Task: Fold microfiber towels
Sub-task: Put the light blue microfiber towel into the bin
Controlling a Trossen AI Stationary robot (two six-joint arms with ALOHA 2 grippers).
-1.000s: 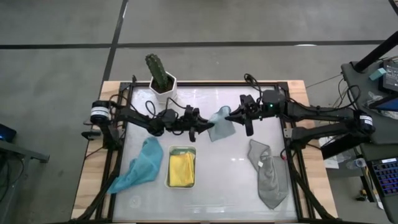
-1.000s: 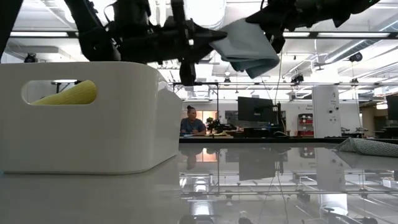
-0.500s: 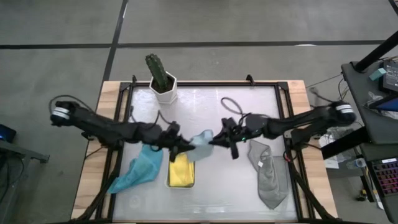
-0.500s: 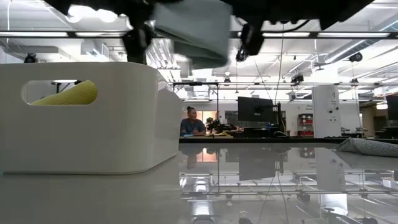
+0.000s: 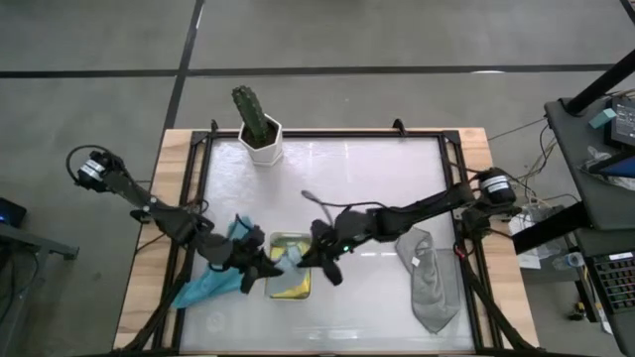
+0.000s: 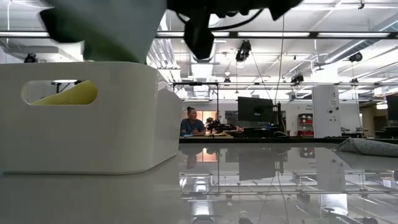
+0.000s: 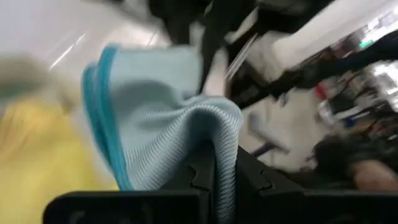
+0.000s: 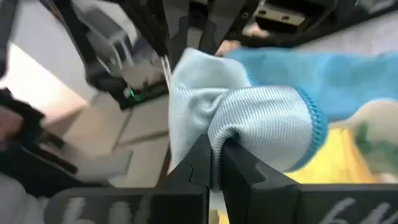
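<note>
While both tools [image 5: 260, 266] [image 5: 316, 254] pinch light blue towel [image 5: 293, 257], arms outstretched over tray [image 5: 289, 239]

Right gripper [image 8: 213, 163]: two dark fingers pressed together, pinching a fold of the light blue towel [image 8: 249, 127]. Towel: ribbed weave, brighter blue stitched edge, bunched above the fingertips. Yellow towel [image 8: 339, 168]: lies just beyond and under the blue one. Teal towel [image 8: 348, 68]: behind the light blue towel. Dark arm parts with a small green light [image 8: 130, 93]: beyond, blurred, probably the other arm.
</note>
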